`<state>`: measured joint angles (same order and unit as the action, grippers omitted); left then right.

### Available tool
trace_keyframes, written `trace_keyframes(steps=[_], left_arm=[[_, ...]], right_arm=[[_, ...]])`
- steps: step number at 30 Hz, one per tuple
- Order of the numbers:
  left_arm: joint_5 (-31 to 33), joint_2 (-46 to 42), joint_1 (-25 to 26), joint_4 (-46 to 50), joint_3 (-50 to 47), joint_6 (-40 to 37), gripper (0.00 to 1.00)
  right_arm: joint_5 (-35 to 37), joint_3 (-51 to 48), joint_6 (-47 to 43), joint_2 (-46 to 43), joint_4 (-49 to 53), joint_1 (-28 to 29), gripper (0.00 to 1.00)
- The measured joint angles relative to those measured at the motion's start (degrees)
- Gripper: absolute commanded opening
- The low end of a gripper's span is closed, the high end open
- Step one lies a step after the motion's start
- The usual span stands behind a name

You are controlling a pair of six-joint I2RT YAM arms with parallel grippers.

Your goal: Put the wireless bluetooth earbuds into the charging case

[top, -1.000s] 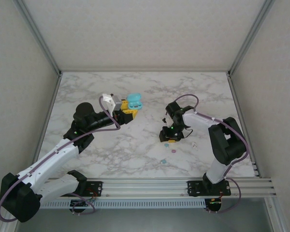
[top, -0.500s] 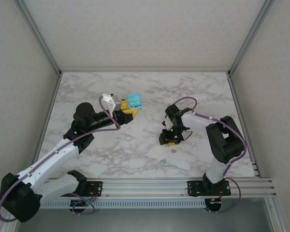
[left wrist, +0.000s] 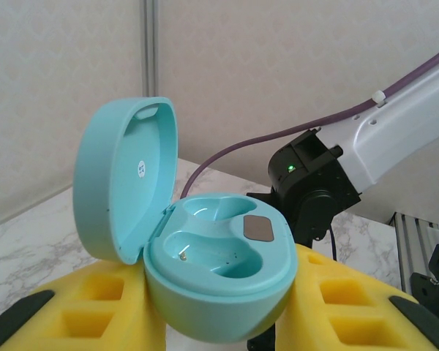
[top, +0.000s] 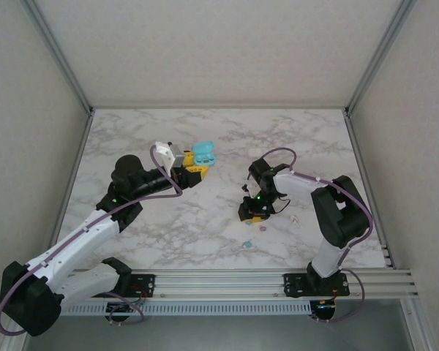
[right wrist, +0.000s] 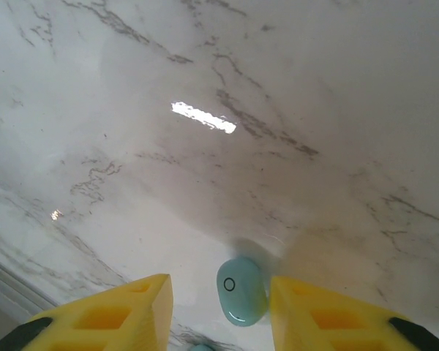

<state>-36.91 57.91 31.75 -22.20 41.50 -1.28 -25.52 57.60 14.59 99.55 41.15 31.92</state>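
Marble table [top: 205, 227], white walls all round. The left gripper [top: 192, 170] is clamped on the lower shell of the teal case [left wrist: 219, 270] and holds it up off the surface. The lid [left wrist: 124, 179] is swung back and both wells [left wrist: 205, 252] look empty. The right gripper [right wrist: 219, 301] is down at the table, jaws part-open and straddling a teal earbud [right wrist: 241, 291]. The bud lies flat on the marble, close to the right-hand finger with a clear gap on the other side, so it's not gripped yet as far as I can tell. Three more lie loose near that gripper: a pink earbud [top: 262, 227], a white earbud [top: 294, 219] and a second teal earbud [top: 246, 243], all well apart from the case. Handling guess: the bud is light, rigid, glossy plastic with a rounded pebble shape, so it'll likely squirt out or roll if pinched off-centre. It isn't fragile, but it's easy to flick away. Best bet is to grip it across the narrow sides at the widest point, low near the table, with gentle force (the foam pads should help). It'll need the right orientation to seat in a well, so any twist in the grasp matters.
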Motion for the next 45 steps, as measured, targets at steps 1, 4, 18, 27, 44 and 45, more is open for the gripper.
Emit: trace_keyframes(steps=[1,4,18,27,44,45], left_arm=[[0.0,0.0,0.0,0.11,0.0,0.0,0.2],[0.0,0.0,0.0,0.24,0.0,0.0,0.2],[0.46,-0.02,0.0,0.33,0.0,0.0,0.2],[1.49,-1.31,0.04,1.33,0.0,0.0,0.2],[1.49,-1.79,0.04,1.86,0.0,0.0,0.2],[1.49,-1.79,0.04,1.88,0.0,0.0,0.2]], right_arm=[[-0.17,0.0,-0.02,-0.09,0.02,0.04,0.39],[-0.31,0.0,0.0,-0.44,0.31,0.39,0.39],[7.65,3.3,-0.7,-2.38,5.35,3.61,0.31],[11.19,7.56,-3.39,1.36,8.2,6.93,0.32],[13.55,11.1,-6.6,7.58,10.99,8.96,0.31],[13.55,11.1,-6.71,7.76,11.15,9.01,0.3]])
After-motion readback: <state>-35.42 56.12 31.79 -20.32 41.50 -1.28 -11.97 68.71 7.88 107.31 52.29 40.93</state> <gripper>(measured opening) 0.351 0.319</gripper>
